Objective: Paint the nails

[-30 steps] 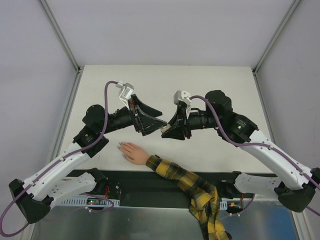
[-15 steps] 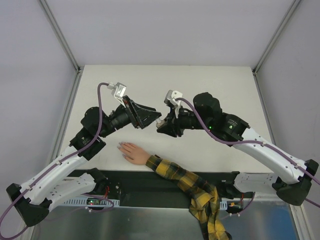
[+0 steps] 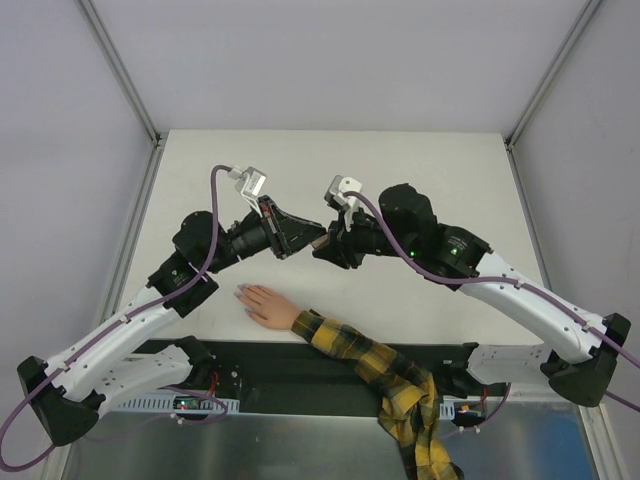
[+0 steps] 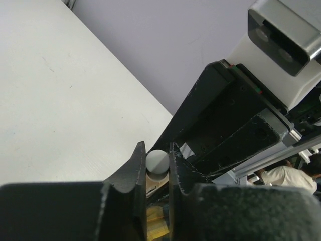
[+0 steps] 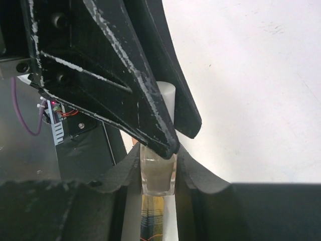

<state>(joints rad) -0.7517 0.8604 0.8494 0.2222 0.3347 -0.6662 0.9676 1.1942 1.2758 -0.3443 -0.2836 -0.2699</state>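
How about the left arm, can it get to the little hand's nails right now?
Probably not yet. The left fingers are shut on the white cap of the bottle that the right fingers hold. The nails lie uncovered below, so the way looks free afterwards.

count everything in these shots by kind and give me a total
grippers: 2, left gripper and right gripper
bottle with white cap: 1
flesh-coloured hand: 1
plaid sleeve: 1
total: 5
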